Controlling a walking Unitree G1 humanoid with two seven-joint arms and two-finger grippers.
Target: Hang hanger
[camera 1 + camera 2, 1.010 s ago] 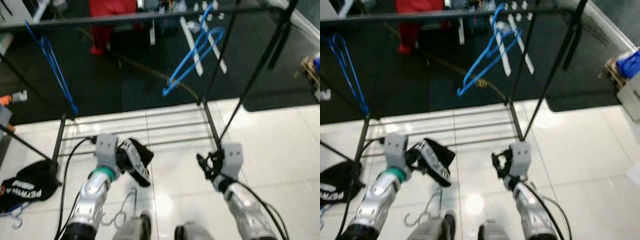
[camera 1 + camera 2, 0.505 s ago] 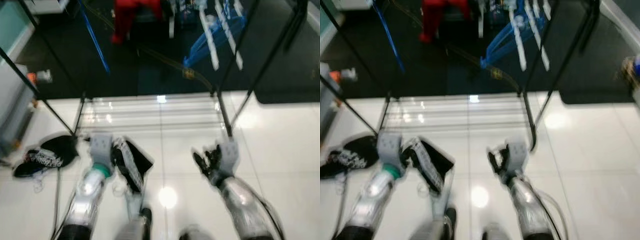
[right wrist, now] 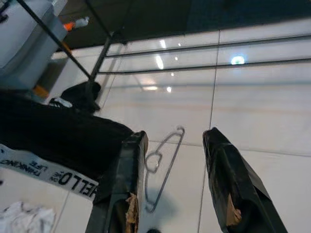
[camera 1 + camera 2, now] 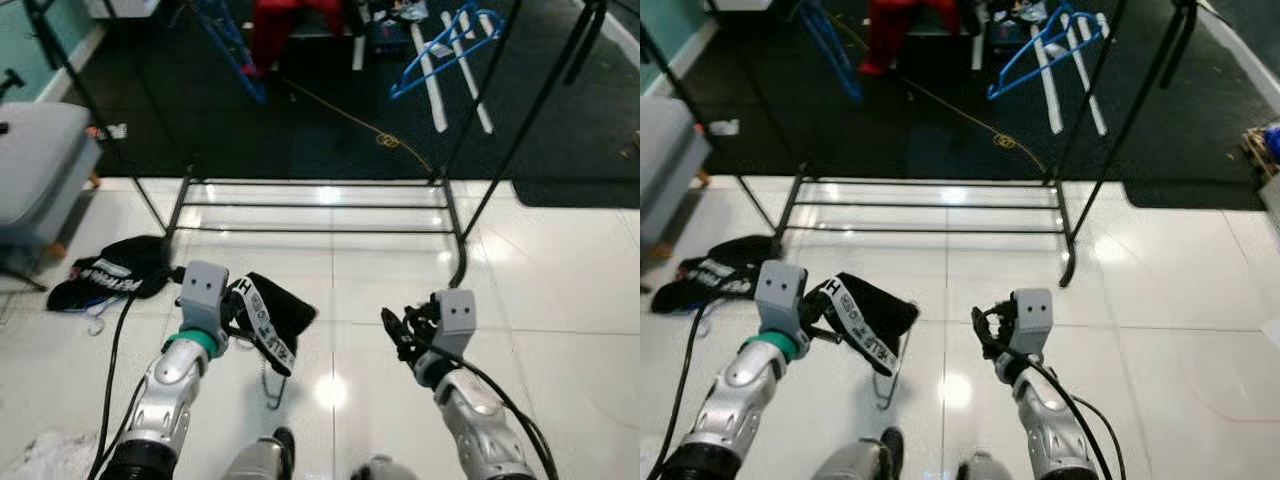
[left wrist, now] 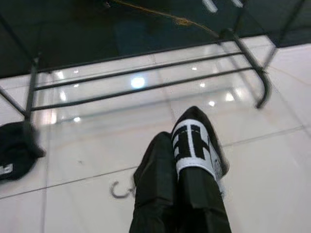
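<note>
Your left gripper [image 4: 243, 318] is clamped on a black garment with a white lettered band [image 4: 268, 318], held low above the white tiled floor [image 4: 560, 290]; beneath it a thin wire hanger [image 3: 163, 162] lies flat on the tiles, apparently untouched. Your right gripper [image 4: 398, 330] hovers beside it, fingers [image 3: 228, 179] spread apart and holding nothing. Ahead you have a black clothes rack [image 4: 455, 215] with blue hangers [image 4: 440, 50] on it, and a second black garment [image 4: 115, 280] on the floor near the rack's left foot.

Black metal clothes rack [image 4: 320, 205] on white glossy tile floor [image 4: 560, 290]; crumpled black garment w/ white lettering [image 4: 115, 280] beside rack's left foot; grey padded seat nearby.
</note>
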